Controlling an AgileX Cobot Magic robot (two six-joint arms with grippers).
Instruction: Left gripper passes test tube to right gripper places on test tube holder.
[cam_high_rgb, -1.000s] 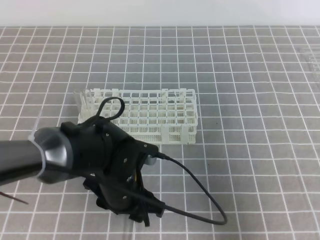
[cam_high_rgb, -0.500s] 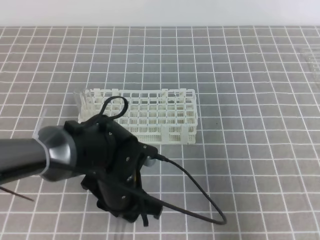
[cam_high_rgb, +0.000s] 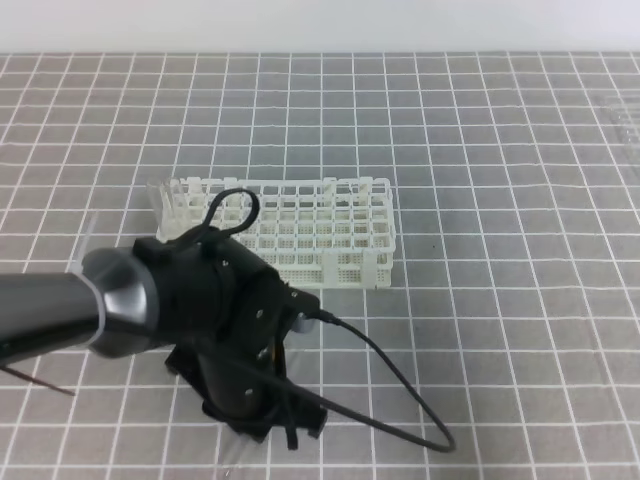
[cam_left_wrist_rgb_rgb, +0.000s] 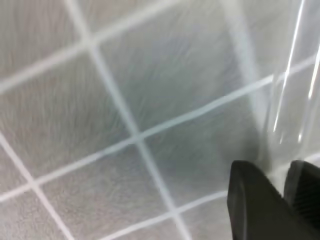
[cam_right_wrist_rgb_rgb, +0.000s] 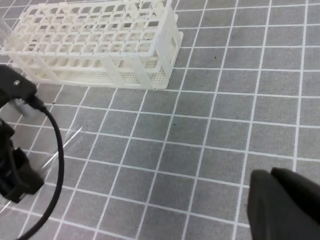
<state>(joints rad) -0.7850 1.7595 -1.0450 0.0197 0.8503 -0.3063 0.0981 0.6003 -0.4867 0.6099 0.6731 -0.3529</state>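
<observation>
The left wrist view shows the left gripper (cam_left_wrist_rgb_rgb: 282, 182) pinching the test tube (cam_left_wrist_rgb_rgb: 292, 90) (lying on the mat); right gripper (cam_right_wrist_rgb_rgb: 272, 187) closed, empty, away from the test tube holder (cam_right_wrist_rgb_rgb: 100, 45)

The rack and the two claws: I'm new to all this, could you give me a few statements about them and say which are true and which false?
1. The rack is white and stands upright on the gridded mat. True.
2. The left gripper is lifted high above the mat. False: it is low, close to the surface, in front of the rack.
3. A clear test tube runs between the left gripper's fingers. True: the left wrist view shows it there.
4. The right gripper is wide open. False: its jaws are together and hold nothing.
5. The right gripper is above the rack. False: in its own view the rack lies well away from it.
</observation>
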